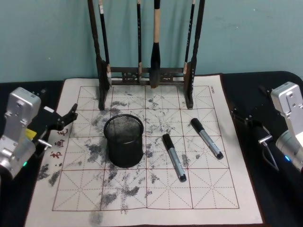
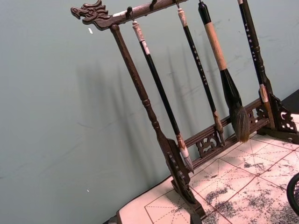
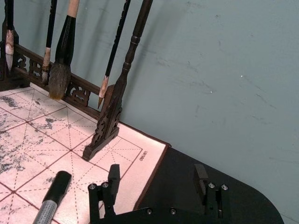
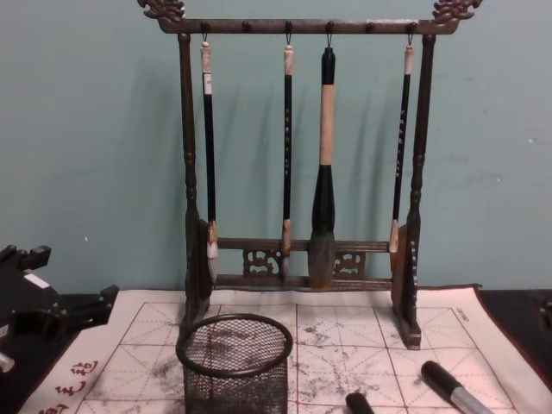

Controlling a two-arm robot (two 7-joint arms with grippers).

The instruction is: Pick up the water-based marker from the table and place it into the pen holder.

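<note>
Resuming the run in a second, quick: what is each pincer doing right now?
Left pincer: open, empty, at the left side of the table.
Right pincer: open, empty, at the table's right side.

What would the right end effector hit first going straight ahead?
Probably nothing nearby: the open right end effector points past the brush rack's foot, over the table's corner, toward the wall. Depth is unclear.
</note>
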